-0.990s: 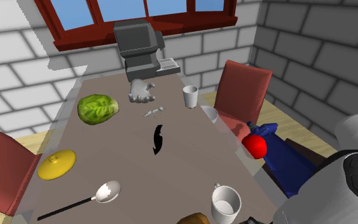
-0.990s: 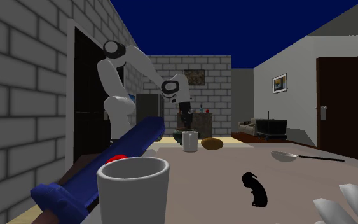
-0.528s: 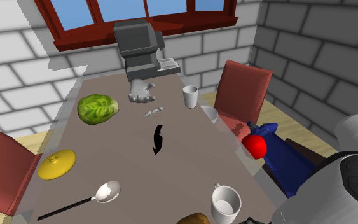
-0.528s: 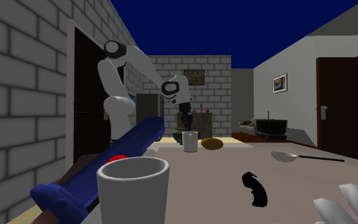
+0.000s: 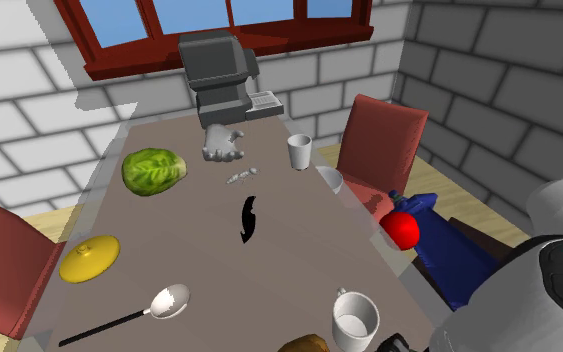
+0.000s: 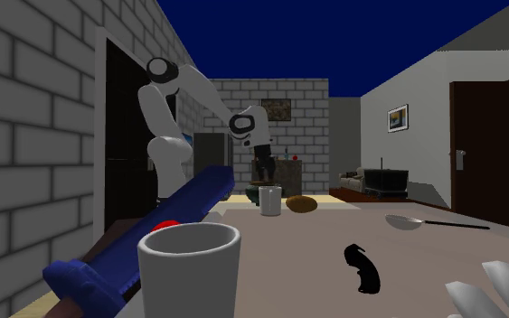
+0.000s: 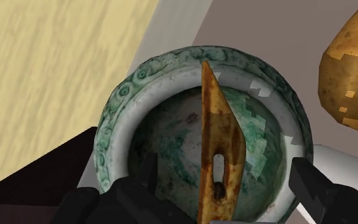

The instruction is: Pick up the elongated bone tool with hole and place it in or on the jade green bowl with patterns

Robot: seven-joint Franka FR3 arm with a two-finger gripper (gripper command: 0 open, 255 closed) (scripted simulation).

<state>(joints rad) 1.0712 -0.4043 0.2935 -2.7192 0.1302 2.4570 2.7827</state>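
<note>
Claw (image 7: 224,167) open: its two black fingers stood wide apart on either side of the bone tool (image 7: 219,146), neither one touching it. Tool tan, with a slot near the claw end. It lay inside the green patterned bowl (image 7: 117,108), its pointed tip reaching the far rim. The claw looked straight down into the bowl. A potato (image 7: 352,70) and a white mug (image 7: 346,168) sat just beside the bowl on the surface (image 6: 315,244). In the second exterior view, the white arm (image 6: 166,117) rose to a high shoulder, then sloped down toward the view's right. The wrist was bent and the claw (image 6: 266,167) hung vertical just above the bowl.
</note>
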